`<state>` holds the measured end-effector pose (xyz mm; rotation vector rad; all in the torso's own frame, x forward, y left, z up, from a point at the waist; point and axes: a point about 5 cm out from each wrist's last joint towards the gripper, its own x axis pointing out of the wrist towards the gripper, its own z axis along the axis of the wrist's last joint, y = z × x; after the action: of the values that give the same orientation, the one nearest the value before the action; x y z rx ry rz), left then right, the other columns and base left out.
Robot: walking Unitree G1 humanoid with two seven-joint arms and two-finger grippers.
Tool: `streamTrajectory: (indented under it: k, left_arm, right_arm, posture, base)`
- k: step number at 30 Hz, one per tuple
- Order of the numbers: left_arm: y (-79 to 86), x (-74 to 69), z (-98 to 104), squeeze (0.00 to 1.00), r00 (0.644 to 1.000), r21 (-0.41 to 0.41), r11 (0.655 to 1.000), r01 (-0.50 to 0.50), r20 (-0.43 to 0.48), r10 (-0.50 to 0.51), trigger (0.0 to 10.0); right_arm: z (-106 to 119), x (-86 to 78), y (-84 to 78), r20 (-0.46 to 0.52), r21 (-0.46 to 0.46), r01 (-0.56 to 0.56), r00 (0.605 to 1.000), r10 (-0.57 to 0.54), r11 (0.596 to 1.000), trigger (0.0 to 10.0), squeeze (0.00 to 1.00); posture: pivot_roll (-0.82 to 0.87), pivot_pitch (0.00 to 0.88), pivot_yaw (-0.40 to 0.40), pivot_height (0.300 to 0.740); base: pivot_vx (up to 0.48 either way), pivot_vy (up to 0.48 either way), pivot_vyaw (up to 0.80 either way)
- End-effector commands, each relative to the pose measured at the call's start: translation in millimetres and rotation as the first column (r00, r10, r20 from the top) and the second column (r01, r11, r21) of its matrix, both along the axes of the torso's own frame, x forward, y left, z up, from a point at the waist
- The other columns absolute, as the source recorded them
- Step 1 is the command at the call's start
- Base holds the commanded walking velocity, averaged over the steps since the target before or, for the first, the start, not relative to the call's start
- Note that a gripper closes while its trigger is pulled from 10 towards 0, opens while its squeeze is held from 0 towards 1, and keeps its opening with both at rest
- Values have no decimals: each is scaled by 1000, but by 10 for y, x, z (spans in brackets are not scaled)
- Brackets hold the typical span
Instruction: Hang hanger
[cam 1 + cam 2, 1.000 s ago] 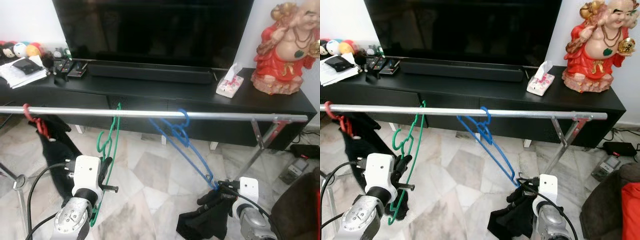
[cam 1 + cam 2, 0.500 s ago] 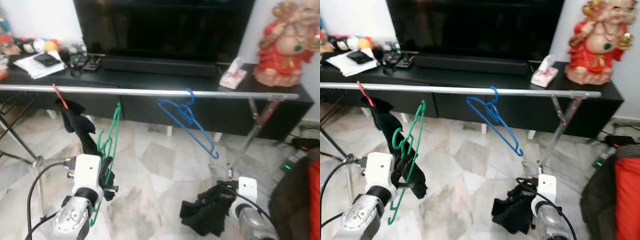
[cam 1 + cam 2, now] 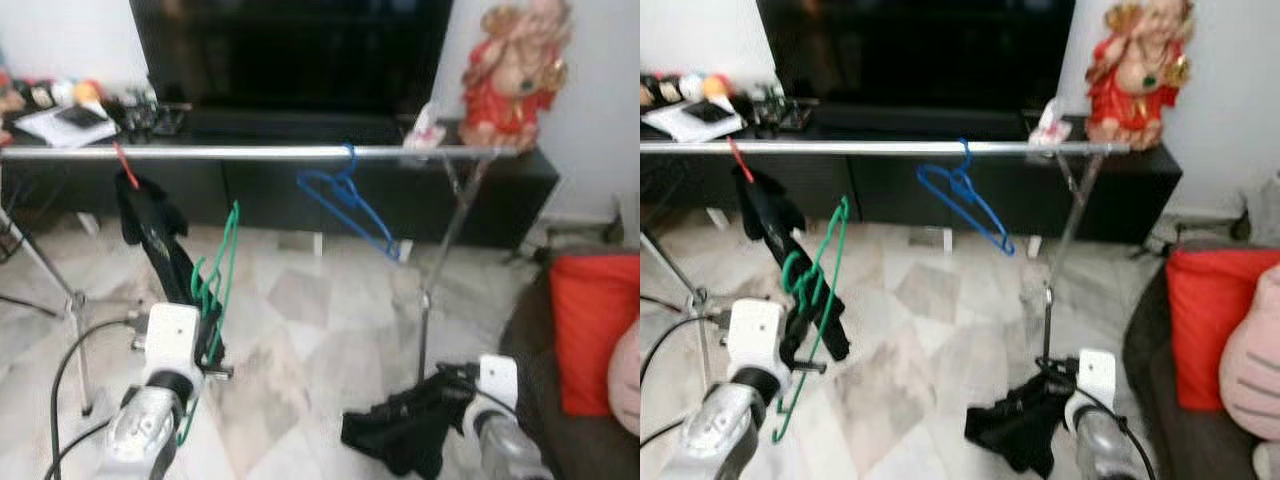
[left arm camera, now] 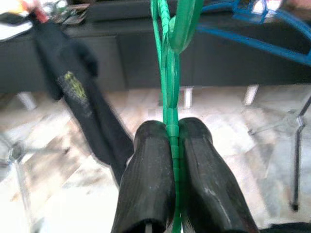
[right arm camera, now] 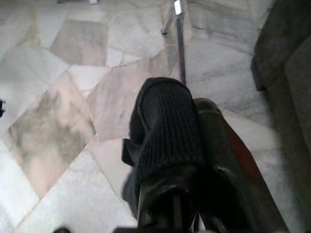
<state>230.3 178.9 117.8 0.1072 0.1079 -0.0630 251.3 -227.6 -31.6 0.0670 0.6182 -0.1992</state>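
**Green hanger clamped in left gripper, below the rail**

Green plastic hanger point(image 3: 215, 285) is sitting pinched between the left gripper's point(image 4: 172, 145) closed fingers, off the silver metal rail point(image 3: 250, 153). Right gripper point(image 5: 187, 145) is clamping a black knit garment point(image 3: 395, 438) low over the marble floor point(image 3: 300, 330). Blue wire hanger point(image 3: 345, 210) is hanging mid-rail; a red hanger with dark cloth point(image 3: 150, 225) is hanging left of it. Black TV console point(image 3: 300, 190) is standing behind.

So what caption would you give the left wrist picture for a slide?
Left tool shut on a green hanger, with a blue hanger and a dark garment beyond.
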Motion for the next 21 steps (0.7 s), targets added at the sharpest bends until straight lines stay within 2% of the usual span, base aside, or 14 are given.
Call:
streamTrajectory:
  k: [1,7,15,21]
  left_arm:
    - [23,11,-22,0,1000,11,1000,-16,-17,16,10000]
    - [8,39,-32,0,999,-10,1000,-23,-28,23,10000]
    - [3,34,-37,0,999,-11,1000,-28,-31,27,10000]
    - [9,29,-31,0,999,-8,1000,-27,-31,27,10000]
  right_arm:
    - [34,41,12,24,-2,-2,1000,2,1000,10000,0]
    - [43,49,5,29,-6,-1,1000,1,1000,10000,0]
    - [50,50,-7,35,-13,0,999,1,1000,10000,0]
    - [51,50,-3,38,-15,-4,999,4,1000,10000,0]
  posture:
    - [-7,0,1,740]
    - [-12,0,-5,740]
    - [-14,0,-8,740]
    - [-11,0,-7,740]
  base:
    - [0,0,0]
    - [0,0,0]
    - [0,301,0]
    - [0,-69,0]
